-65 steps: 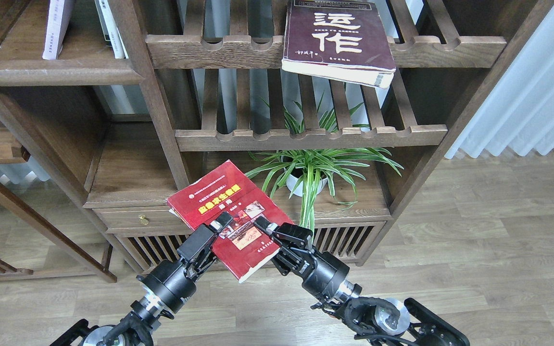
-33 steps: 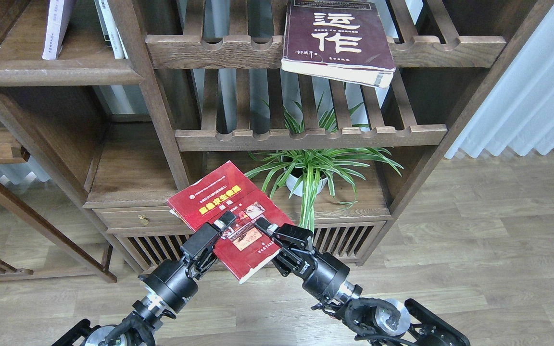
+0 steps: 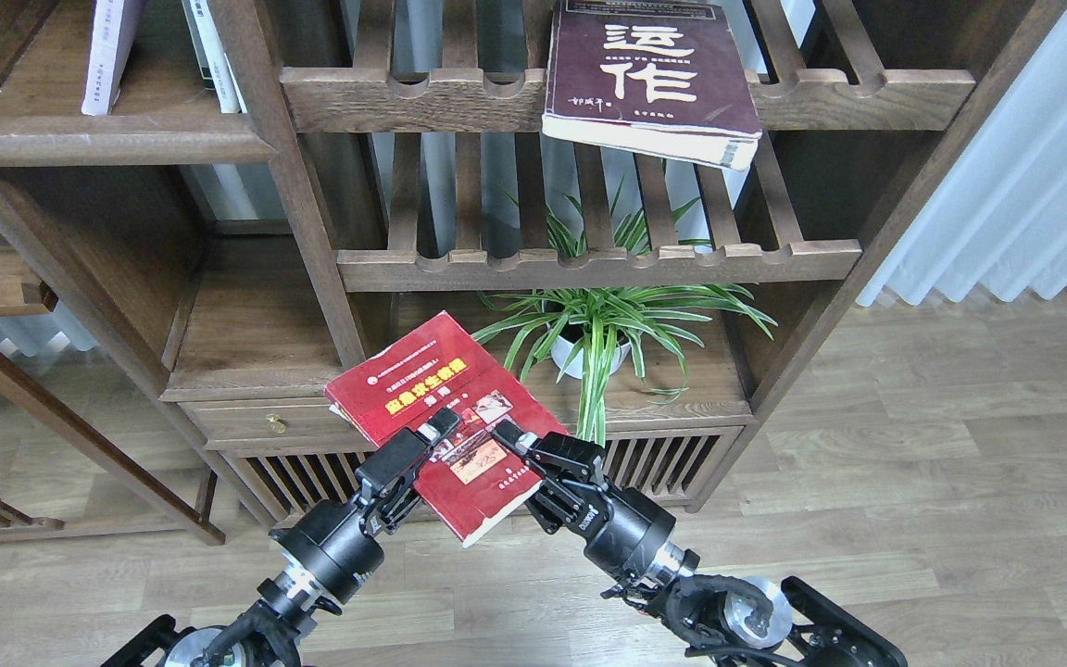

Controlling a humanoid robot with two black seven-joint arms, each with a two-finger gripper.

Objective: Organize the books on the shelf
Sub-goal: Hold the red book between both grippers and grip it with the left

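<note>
Head view shows both arms raised in front of the bookcase, holding the red book [image 3: 441,421] between them in the air, tilted, its cover up and its yellow title band towards the far corner. Left gripper [image 3: 427,440] is clamped on the book's near-left edge, one finger lying over the cover; right gripper [image 3: 515,443] is clamped on the near-right edge by the photos. Red book hangs above the low cabinet's front edge, just beside the potted plant [image 3: 594,343]. Maroon book [image 3: 649,79] lies flat on the upper slatted rack [image 3: 496,97], its near corner overhanging the front rail. Lavender-white book [image 3: 107,56] stands leaning on the shelf [image 3: 117,139] at upper left, near another pale book [image 3: 214,56].
</note>
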